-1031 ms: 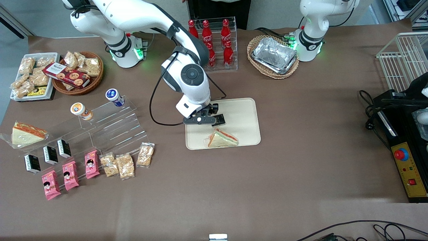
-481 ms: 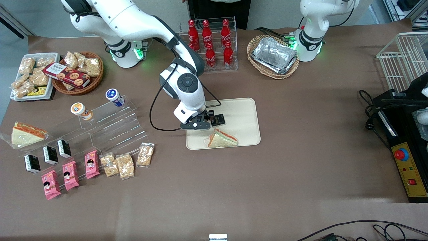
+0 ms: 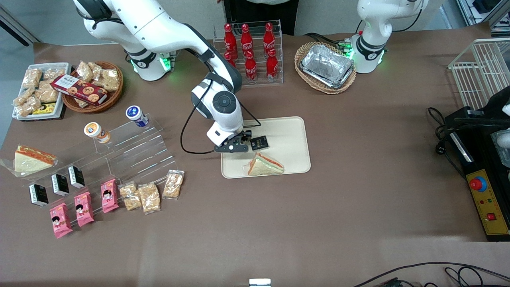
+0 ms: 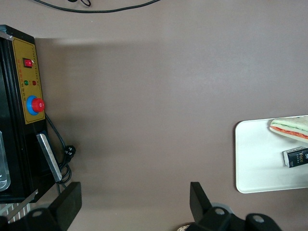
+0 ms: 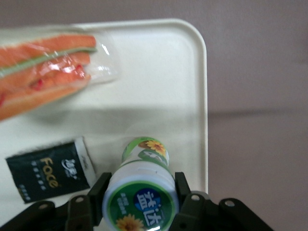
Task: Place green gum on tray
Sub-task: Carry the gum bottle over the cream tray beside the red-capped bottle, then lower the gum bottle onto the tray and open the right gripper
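My right gripper [image 3: 234, 146] hangs over the edge of the cream tray [image 3: 291, 131] nearest the working arm's end. In the right wrist view the gripper [image 5: 140, 195] is shut on the green gum [image 5: 142, 163], one black finger [image 5: 99, 188] on each side of its white lid. The bottle's green body points down at the tray [image 5: 159, 72], close to the rim; whether it touches the tray cannot be told. In the front view the gum is hidden under the gripper. A black packet [image 5: 50, 169] lies beside it, and a wrapped sandwich [image 3: 265, 164] lies nearer the front camera.
A clear stepped stand [image 3: 131, 151] toward the working arm's end carries a blue-lidded bottle [image 3: 136, 115] and an orange one [image 3: 97, 132]. The cola bottle rack [image 3: 250, 52] and a basket of foil trays [image 3: 326, 67] stand farther from the front camera. Snack packs [image 3: 145, 196] lie below the stand.
The gripper has slid a little toward the working arm's end of the tray with the gum in it, uncovering more of the black packet.
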